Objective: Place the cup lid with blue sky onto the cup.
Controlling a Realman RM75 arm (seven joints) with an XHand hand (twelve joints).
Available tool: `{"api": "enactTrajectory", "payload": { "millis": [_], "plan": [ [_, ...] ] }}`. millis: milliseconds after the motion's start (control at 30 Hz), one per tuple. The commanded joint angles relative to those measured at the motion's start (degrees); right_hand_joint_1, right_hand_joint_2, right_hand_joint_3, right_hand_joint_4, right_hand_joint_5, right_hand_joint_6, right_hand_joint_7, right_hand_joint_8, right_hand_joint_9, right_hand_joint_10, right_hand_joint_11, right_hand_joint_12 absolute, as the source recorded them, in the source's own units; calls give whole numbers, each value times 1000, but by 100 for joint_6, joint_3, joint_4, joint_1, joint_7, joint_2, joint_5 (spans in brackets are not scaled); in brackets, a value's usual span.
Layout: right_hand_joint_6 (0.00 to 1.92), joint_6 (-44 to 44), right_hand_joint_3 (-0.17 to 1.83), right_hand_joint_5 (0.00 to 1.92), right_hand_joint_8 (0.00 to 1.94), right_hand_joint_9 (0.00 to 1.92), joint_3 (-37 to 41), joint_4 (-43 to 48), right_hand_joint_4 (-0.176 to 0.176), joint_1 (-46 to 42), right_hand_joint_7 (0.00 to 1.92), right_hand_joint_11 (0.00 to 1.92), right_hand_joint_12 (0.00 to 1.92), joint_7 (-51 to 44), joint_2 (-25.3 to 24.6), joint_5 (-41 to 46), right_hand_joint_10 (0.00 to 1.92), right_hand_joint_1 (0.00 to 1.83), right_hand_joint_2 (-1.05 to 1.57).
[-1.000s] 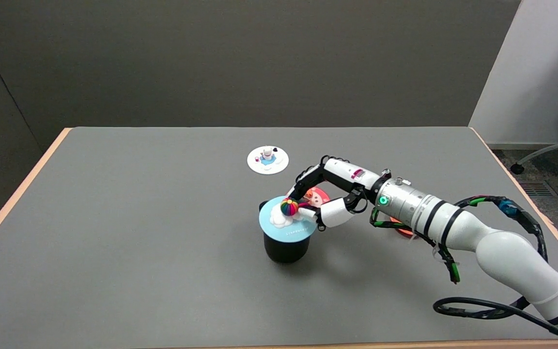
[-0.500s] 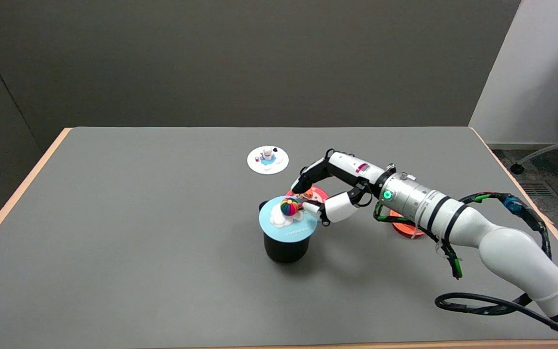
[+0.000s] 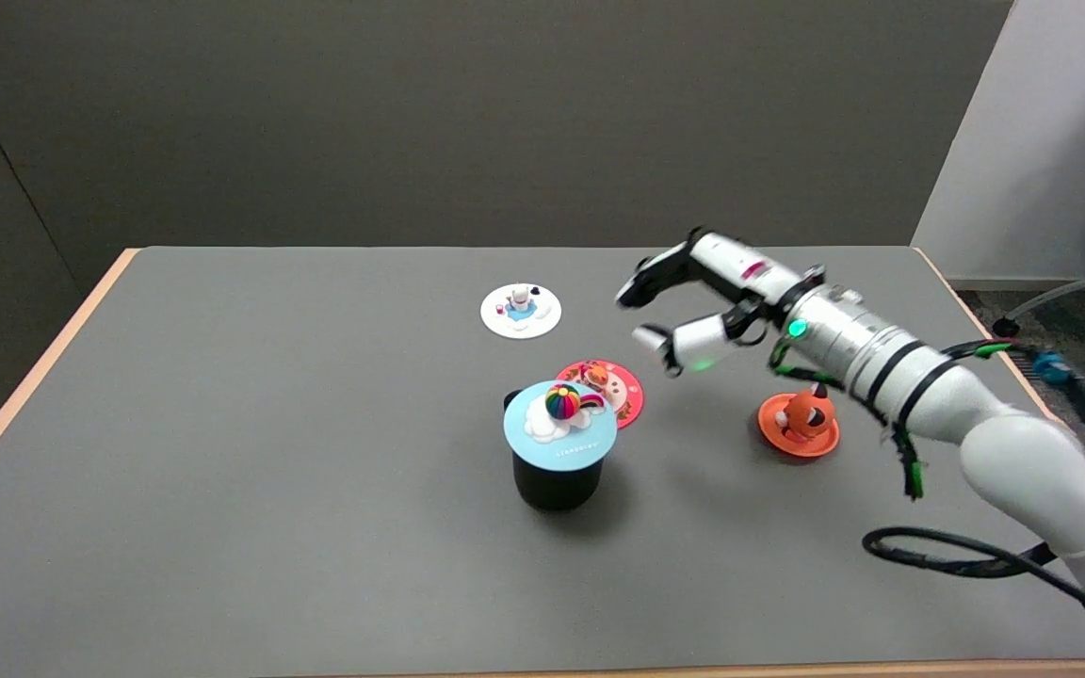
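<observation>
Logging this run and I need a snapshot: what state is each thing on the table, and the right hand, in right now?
blue sky lid: seated flat on the cup.
black cup: upright, covered by the lid.
red lid: flat on the table, just behind the cup.
orange lid: flat on the table, apart.
white lid: flat on the table, far side.
right hand: raised, fingers apart, holding nothing.

A grey table [image 3: 251,490] with a pale wood edge carries a black cup [image 3: 557,485], which stands near its middle. Just behind the cup and to its right a red lid [image 3: 620,391] lies flat, partly hidden by the cup's top. A white lid [image 3: 521,311] lies farther behind the cup, and an orange lid [image 3: 797,426] lies well to the cup's right.
</observation>
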Motion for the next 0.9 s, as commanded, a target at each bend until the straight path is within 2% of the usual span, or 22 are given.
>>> {"api": "enactTrajectory", "payload": {
  "millis": [33,67,200,500,533,900],
  "plan": [
    [316,822,881,812,232,670,1948,934,-120,123,845,403,504,-226,-528,-834,215,939,699],
    [331,906,948,801,227,668,2033,1009,-119,133,848,381,545,-214,-580,-834,215,900,682],
    [285,1157,959,779,213,641,2333,1261,-125,150,794,384,518,-173,-722,-782,198,909,653],
    [251,1223,995,746,206,623,2056,1248,-120,142,758,379,516,-164,-643,-778,198,882,630],
    [265,1236,1037,732,209,615,2045,1237,-120,142,746,362,552,-164,-663,-778,211,833,628],
    [255,1421,1050,719,197,622,2018,1052,-108,102,720,363,562,-195,-1229,-826,215,818,615]
  ]
}}
